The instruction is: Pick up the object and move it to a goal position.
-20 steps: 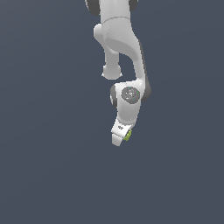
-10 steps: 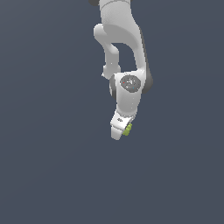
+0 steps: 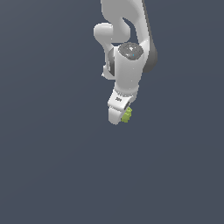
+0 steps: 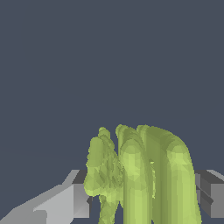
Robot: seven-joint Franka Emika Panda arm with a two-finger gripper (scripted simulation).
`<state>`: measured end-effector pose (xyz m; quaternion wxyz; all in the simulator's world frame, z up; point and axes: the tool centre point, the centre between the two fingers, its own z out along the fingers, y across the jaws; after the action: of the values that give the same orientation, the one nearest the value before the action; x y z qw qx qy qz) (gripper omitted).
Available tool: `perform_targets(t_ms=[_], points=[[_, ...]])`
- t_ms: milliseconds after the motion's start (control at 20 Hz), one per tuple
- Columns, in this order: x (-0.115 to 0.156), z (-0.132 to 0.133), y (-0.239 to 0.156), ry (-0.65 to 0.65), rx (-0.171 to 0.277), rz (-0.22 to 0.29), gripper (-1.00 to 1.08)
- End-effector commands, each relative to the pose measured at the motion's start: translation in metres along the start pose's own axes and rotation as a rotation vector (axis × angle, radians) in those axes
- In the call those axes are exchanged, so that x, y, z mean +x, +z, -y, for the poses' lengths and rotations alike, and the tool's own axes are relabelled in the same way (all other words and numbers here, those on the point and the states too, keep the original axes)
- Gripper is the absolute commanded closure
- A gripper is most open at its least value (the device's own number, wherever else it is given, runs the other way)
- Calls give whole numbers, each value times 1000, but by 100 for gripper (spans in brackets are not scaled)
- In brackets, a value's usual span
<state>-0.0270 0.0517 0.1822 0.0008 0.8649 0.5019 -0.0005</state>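
The lime-green lumpy object [image 3: 127, 115] sits at the tip of the white gripper [image 3: 119, 114], protruding on the exterior view's right side of the fingers. In the wrist view the object [image 4: 144, 175] fills the space between the two grey fingers [image 4: 65, 202], its ribbed, knobby lobes standing clear beyond them. One finger pad bears on one flank; the opposite finger [image 4: 209, 192] shows only at the frame edge, tight beside the other flank. Finding: the gripper is clamped on the object, which it carries.

No shadow or contact with the ground shows beneath the object, so it is judged to be lifted, though height cannot be confirmed. No goal marker is visible in either view; its location cannot be stated.

Step in hand, as judged: transport of the held object to the goal position.

Recommendations for sound execution:
- Maintain closing force throughout. The surface is bumpy and irregular, so the contact patches are probably small; any slackening risks a slip.
- The object seems to sit off-centre in the grip and overhangs the fingertips. Avoid abrupt wrist rotation, which could lever it out.
- Move the arm [image 3: 127, 65] smoothly, with gentle starts and stops.
- Keep the overhanging part clear of the dark grey ground [image 3: 52, 175] during travel, and lower slowly at the goal.
- Release only once the object is at rest at the goal.
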Motion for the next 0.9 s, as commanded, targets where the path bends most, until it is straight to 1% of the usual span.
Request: perform_targets(t_ms=[0,500,850], points=[[-6,5,-28,-1,0,0,108],[-29,24,-143,-2,1,-3,108],[-42,32,-207,-1,2,-3,108]])
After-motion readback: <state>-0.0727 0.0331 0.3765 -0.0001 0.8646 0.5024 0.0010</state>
